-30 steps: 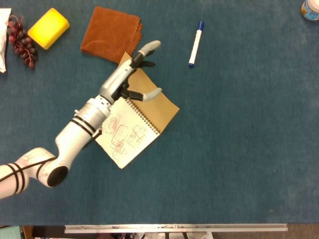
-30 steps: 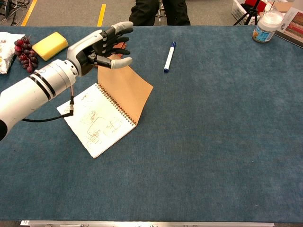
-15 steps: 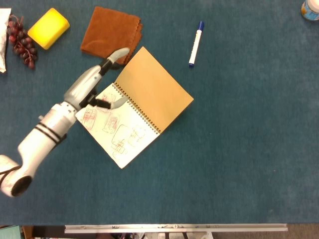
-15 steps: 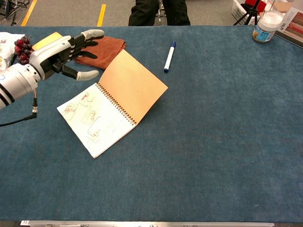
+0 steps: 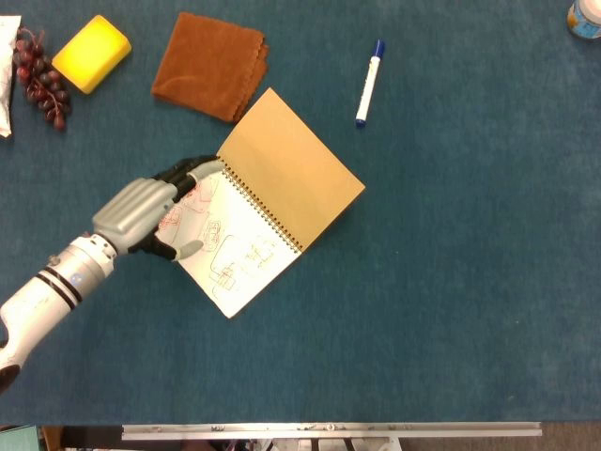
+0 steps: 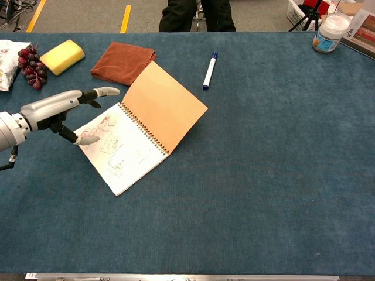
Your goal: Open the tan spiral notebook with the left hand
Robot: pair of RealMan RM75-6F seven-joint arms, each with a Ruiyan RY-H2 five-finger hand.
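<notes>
Just left of the tan spiral notebook [image 5: 263, 202], left hand [image 5: 150, 218] hovers, fingers spread, holding nothing; notebook lies open, spiral running far-left to near-right.

No writing can be read: the open notebook page [image 5: 235, 246] carries only red and black sketches, and the far-right jar's label [image 6: 324, 42] is blurred.

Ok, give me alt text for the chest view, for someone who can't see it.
A tan notebook lies open on a blue table, cover folded right, a sketched page showing. The left hand hovers open at the page's left edge, holding nothing. Behind lie a brown cloth, marker, yellow sponge and grapes.
</notes>
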